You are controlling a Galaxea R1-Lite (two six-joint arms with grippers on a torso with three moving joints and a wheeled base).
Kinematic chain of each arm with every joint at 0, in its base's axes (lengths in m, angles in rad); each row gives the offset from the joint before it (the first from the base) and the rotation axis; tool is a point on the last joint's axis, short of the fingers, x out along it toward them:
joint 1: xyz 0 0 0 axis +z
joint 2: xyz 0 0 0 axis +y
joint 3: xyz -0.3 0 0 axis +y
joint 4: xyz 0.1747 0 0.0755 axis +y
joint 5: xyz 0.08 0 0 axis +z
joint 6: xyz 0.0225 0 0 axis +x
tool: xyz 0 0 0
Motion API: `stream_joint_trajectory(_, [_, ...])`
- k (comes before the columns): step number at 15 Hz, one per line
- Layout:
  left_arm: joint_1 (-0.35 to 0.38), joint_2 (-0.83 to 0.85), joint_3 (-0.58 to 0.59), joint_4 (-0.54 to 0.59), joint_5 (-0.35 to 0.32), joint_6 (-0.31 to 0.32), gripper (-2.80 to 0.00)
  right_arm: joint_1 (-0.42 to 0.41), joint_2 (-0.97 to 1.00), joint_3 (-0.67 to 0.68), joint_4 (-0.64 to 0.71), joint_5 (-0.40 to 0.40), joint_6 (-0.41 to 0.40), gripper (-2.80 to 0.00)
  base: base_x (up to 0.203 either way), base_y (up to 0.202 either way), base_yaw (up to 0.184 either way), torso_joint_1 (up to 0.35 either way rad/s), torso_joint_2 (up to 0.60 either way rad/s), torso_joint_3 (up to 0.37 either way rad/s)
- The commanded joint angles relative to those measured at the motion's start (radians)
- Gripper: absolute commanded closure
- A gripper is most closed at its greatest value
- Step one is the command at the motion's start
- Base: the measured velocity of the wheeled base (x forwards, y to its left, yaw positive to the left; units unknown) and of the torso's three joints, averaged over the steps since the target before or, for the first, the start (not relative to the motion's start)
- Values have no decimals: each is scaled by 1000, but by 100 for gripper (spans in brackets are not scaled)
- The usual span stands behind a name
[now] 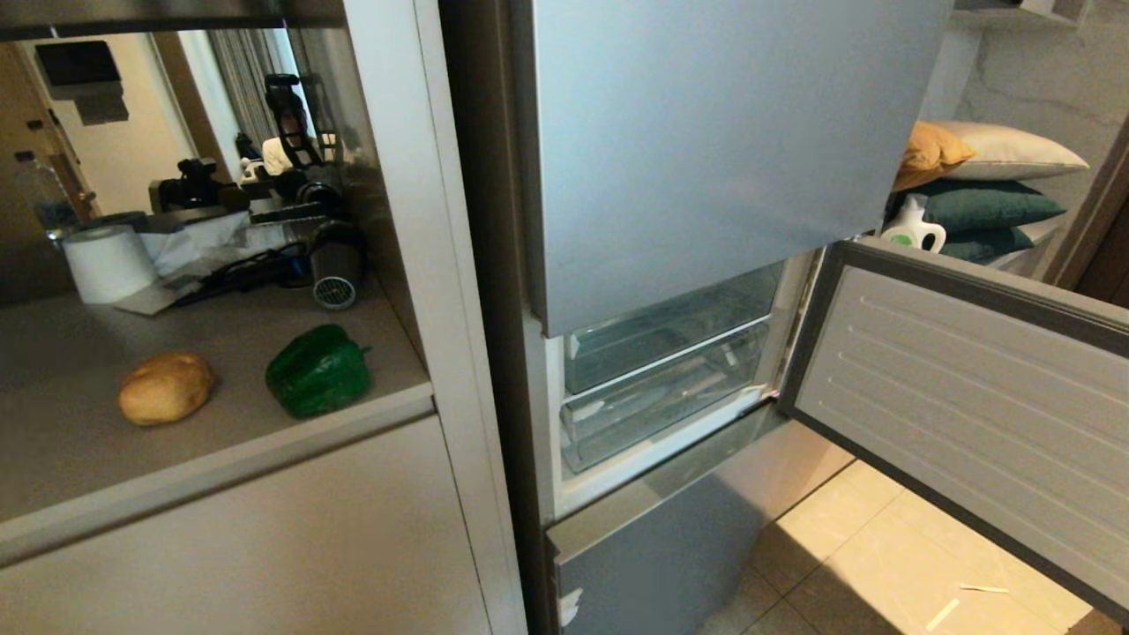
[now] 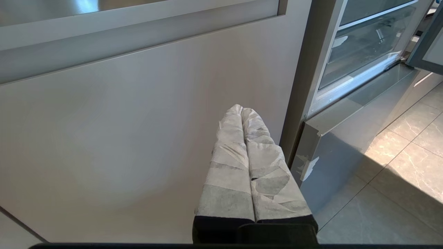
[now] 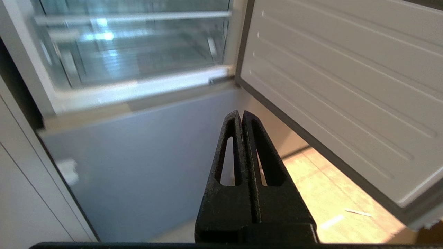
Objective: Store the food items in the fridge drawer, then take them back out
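Potato (image 1: 166, 388) and pepper (image 1: 318, 370) are both sitting on the counter (image 1: 71, 459), at about nine o'clock from the fridge opening in the head view, the pepper just beside the potato and apart from it. Middle door (image 1: 961, 388) is standing swung wide toward three o'clock, and the drawer (image 1: 657, 401) is showing clear and, as far as I can make out, holding nothing; it is looking pushed in, its pale rail flush with the frame. I am judging that either nothing is stored yet or the whole round is finished, and the scene alone is not telling me which. My right gripper (image 3: 242, 116) is hanging low before the bottom panel (image 3: 138, 152), fingers pressed together, gripping nothing, with the drawer at eleven o'clock from its tips. My left gripper (image 2: 241, 110) is parked, taped fingers closed and empty, facing the cabinet front (image 2: 121, 145) under the counter. Neither arm is showing in the head view. If the task is only starting, everything past opening the door is remaining.
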State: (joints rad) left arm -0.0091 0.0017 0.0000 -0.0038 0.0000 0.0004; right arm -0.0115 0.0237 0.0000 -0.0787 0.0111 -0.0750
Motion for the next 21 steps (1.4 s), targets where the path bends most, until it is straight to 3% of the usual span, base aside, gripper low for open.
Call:
stream_joint_trajectory(1, [0,1,0,-1,0,0,0,1,-24,31,-3,-2,18,0,0,0,0,0,0,0])
stream_joint_trajectory(21, [0,1,0,-1,0,0,0,1,-24,31,-3,-10,40,0,0,0,0,0,0,0])
